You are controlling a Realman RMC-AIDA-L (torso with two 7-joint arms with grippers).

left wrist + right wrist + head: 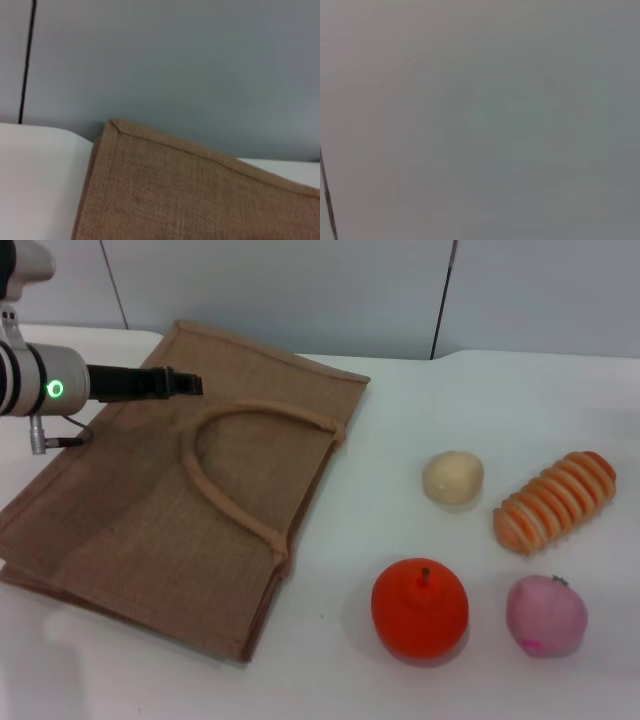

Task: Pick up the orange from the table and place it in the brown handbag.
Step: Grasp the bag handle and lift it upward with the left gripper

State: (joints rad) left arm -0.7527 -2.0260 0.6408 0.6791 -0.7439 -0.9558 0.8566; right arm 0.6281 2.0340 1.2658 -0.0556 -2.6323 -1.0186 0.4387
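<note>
The orange (420, 608), red-orange with a short dark stem, rests on the white table (450, 410) at the front, right of the bag. The brown handbag (150, 510) lies flat on the left half of the table, its rope handles (240, 455) looped on top. A corner of the handbag also shows in the left wrist view (190, 195). My left gripper (185, 383) hovers over the bag's far left part, far from the orange. My right gripper is out of view; the right wrist view shows only a plain grey wall.
A cream round item (453, 478), a ribbed orange-and-cream bread-like item (555, 502) and a pink round fruit (546, 615) lie on the table right of the bag, close around the orange. A grey wall (300, 290) stands behind the table.
</note>
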